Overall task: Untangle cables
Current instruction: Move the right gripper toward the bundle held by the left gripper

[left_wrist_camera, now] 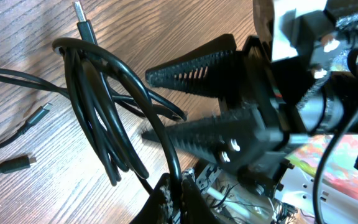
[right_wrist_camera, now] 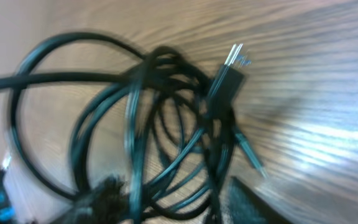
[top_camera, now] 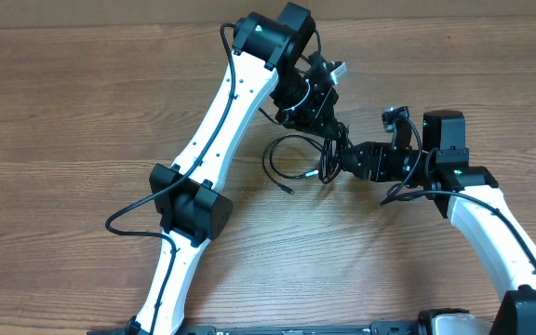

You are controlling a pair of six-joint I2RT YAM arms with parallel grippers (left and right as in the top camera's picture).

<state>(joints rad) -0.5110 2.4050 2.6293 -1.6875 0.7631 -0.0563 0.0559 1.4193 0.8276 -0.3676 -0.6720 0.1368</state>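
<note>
Left wrist view has the cables (left_wrist_camera: 98,118) as a bundle of black loops hanging across the middle of the frame, lifted at the near end and clear of the wooden worktop (left_wrist_camera: 17,37) at the far end. The left gripper (left_wrist_camera: 176,190) is at the bottom edge, closed on strands of that bundle. A plug (left_wrist_camera: 81,15) with a silvery tip sticks up from the top of the loops. Two loose ends lie flat on the worktop to the left, apart from the bundle. The right gripper (left_wrist_camera: 146,104) comes in from the right with its ridged fingers spread; thin strands pass between them, and the fingers are not pressed onto them.

Overhead, both grippers meet near the centre of the worktop, the left gripper (top_camera: 331,135) coming from the far side and the right gripper (top_camera: 338,166) from the right. The cables (top_camera: 268,160) loop out to the left of them, one end lying nearer on the wood.

Right wrist view is blurred; it shows the tangled loops and the plug (right_wrist_camera: 227,74) just ahead of the fingers.
</note>
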